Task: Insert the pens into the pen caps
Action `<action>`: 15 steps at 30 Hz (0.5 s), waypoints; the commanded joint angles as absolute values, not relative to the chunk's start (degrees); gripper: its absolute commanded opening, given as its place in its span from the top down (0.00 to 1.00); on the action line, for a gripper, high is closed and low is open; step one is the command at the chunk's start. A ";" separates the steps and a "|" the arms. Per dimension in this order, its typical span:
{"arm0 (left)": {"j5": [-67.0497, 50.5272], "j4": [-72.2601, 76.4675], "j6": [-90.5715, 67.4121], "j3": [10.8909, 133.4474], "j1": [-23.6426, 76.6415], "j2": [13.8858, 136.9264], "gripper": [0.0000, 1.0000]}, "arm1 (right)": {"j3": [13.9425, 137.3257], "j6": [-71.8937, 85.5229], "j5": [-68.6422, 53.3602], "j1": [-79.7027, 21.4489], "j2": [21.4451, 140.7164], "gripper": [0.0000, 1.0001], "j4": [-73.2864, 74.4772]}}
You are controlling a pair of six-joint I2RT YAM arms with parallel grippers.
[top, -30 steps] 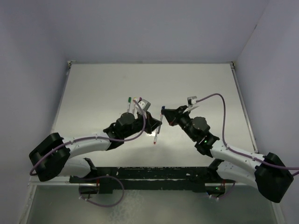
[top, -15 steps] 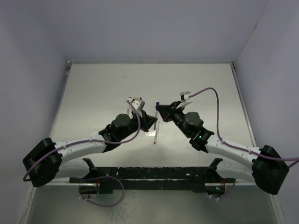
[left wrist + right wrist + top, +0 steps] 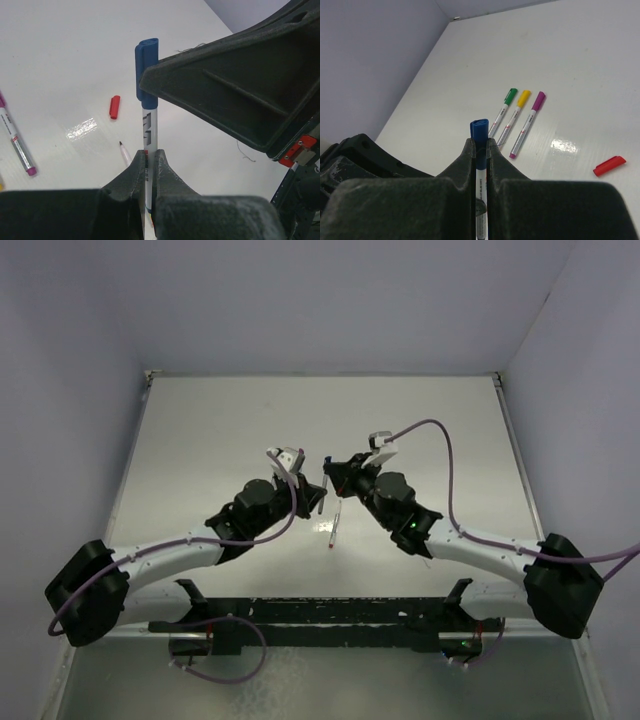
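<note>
I have the left gripper (image 3: 148,159) pinched tight on the barrel of the blue pen (image 3: 149,127), holding it at a low slant above the table (image 3: 200,440). The right gripper (image 3: 480,146) is clamped narrow on the blue cap (image 3: 480,128), which sits on the pen's upper end. The two arms meet near the middle of the table. The uncapped pen (image 3: 336,523) lies flat just near of the grippers, and the red cap (image 3: 114,107) lies loose, apart from it. To the left of the held pen, three capped ones lie side by side: the green pen (image 3: 502,112), the yellow pen (image 3: 512,119) and the purple pen (image 3: 525,127).
</note>
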State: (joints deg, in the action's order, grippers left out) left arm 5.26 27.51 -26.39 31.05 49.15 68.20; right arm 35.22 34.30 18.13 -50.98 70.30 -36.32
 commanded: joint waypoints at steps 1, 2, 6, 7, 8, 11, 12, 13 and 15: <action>8.05 45.78 -26.72 36.97 45.44 63.76 1.00 | 34.49 33.93 12.56 -54.55 74.03 1.00 -21.19; 7.74 45.87 -26.84 37.07 45.18 63.81 1.00 | 34.74 33.91 12.50 -54.72 74.53 1.00 -20.84; 7.11 46.14 -27.29 37.09 44.46 64.06 1.00 | 35.35 33.95 12.43 -55.40 75.89 1.00 -20.68; 6.93 46.02 -27.33 37.09 44.39 64.08 1.00 | 35.38 34.04 12.52 -55.52 76.01 1.00 -20.91; 6.82 45.79 -27.37 37.09 44.32 64.05 1.00 | 35.35 34.04 12.67 -55.59 75.98 1.00 -21.17; 6.72 43.66 -27.33 37.09 44.27 64.07 1.00 | 35.98 34.08 13.76 -55.63 75.53 1.00 -21.18; 6.76 42.60 -27.26 36.98 44.27 64.07 1.00 | 36.65 34.04 14.52 -55.63 75.36 1.00 -20.62; 6.83 41.26 -27.25 36.88 44.29 64.08 1.00 | 37.55 34.14 15.31 -55.62 75.25 1.00 -19.41; 7.21 38.64 -27.45 36.60 44.30 64.13 1.00 | 39.82 34.04 16.83 -55.63 75.05 1.00 -16.25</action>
State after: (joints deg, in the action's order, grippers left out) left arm 2.11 24.32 -27.00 31.05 46.28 67.79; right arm 38.54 34.33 20.45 -52.38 73.78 -33.34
